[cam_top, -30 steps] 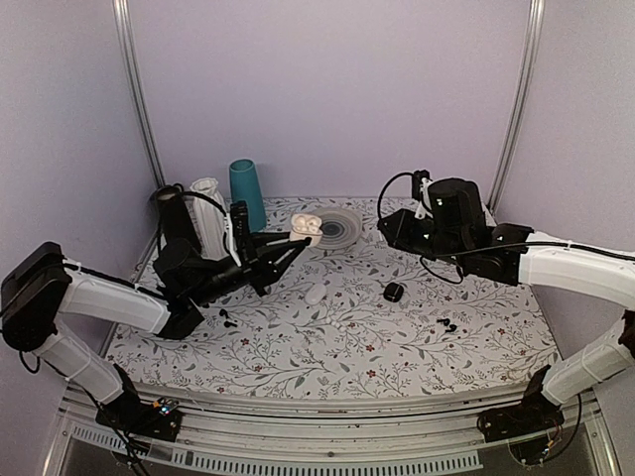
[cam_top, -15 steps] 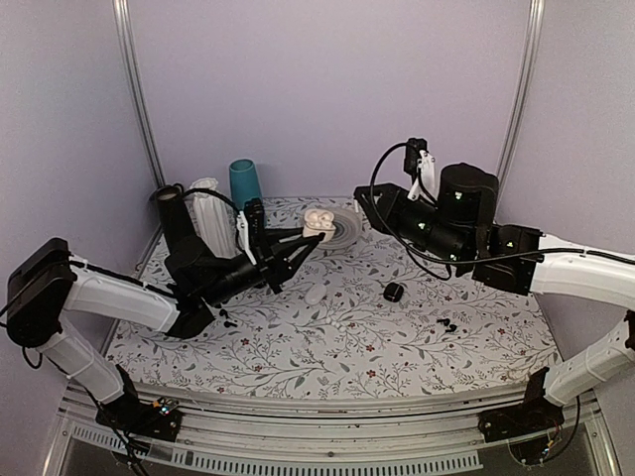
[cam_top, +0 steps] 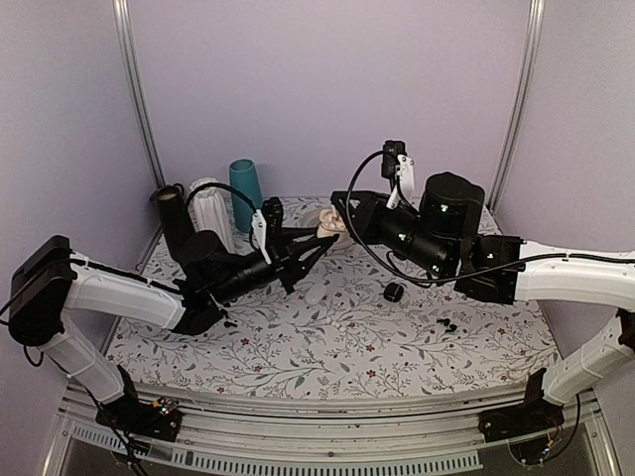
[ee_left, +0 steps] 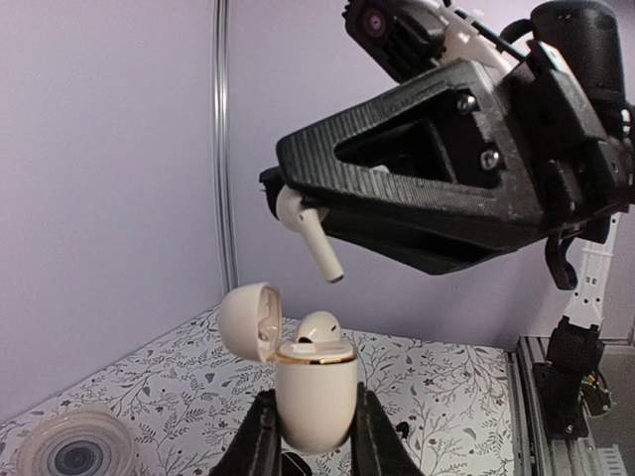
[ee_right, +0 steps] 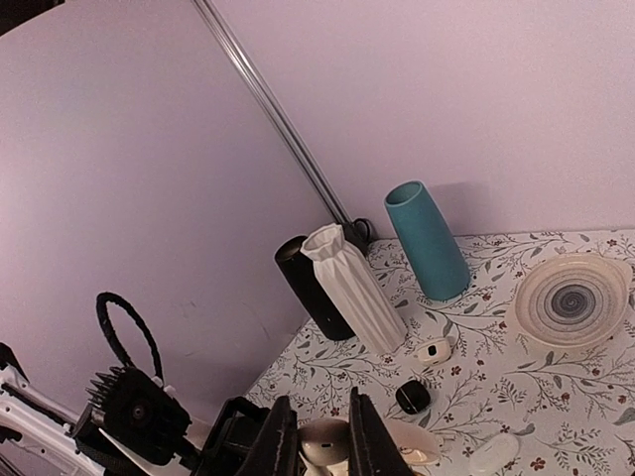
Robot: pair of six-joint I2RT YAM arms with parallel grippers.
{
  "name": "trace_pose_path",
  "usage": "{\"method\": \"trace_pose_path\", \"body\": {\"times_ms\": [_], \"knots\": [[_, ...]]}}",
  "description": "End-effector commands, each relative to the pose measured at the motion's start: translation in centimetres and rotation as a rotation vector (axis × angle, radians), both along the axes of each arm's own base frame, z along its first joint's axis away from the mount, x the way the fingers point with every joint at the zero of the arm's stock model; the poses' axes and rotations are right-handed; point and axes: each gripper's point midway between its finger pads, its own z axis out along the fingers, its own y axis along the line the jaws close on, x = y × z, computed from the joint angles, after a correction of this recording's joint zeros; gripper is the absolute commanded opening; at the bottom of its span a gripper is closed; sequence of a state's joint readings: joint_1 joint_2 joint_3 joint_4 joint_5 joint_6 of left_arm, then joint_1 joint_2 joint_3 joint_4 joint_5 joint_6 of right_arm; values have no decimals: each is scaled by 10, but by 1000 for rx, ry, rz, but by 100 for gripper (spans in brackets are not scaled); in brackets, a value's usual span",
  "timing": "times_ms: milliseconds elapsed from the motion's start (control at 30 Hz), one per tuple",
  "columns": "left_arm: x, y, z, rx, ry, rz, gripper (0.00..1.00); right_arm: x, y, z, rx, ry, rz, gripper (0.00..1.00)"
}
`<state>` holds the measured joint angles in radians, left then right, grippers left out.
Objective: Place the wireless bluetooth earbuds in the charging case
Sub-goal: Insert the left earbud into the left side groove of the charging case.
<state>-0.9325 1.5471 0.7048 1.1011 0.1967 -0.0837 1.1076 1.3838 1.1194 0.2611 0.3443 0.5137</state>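
Charging case (ee_left: 317, 402) is what we hold in our left gripper (ee_left: 316, 441), both fingers pressed narrow against its lower sides. It is lifted clear of the flowered tabletop (cam_top: 327, 342), over the far middle of the scene. Its lid (ee_left: 248, 319) stands swung open to the left in the left wrist view. One white earbud (ee_left: 317, 327) already sits in a well, its rounded head showing above the gold rim.

Our right gripper (cam_top: 338, 218) is clamped down tight on the other earbud (ee_left: 310, 238). It grips the head, so the stem slants down and to the right. This earbud hangs just above the open case, apart from it, roughly over the lid hinge side. From the right wrist we see the fingers (ee_right: 280, 436) framing a pale rounded shape below, but we cannot tell there which part is earbud and which is case.

Along the far left stand a black cylinder (cam_top: 174, 213), a white ribbed vase (cam_top: 208, 208) and a teal vase (cam_top: 244, 186). A pale swirled plate (ee_right: 573, 297) lies at the far middle. A white oval pebble (ee_right: 493, 454) rests on the table beneath the grippers. Right of centre lies a round black case (cam_top: 394, 292), with small black earbuds (cam_top: 448, 324) nearer to us.
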Motion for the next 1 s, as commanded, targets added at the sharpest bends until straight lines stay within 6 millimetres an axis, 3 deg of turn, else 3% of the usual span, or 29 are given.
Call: {"method": "trace_pose_path", "body": {"times_ms": [0,533,967], "knots": [[-3,-8,6,9,-17,-9,0,-6,7,15,35,-50,33,15],[-6,-5,23,-38,-11,-21,0,-11,17,-6,-2,-40,48,15],[-15,-2,35,-64,-25,-55,0,-7,13,-18,-14,-37,0,16]]}}
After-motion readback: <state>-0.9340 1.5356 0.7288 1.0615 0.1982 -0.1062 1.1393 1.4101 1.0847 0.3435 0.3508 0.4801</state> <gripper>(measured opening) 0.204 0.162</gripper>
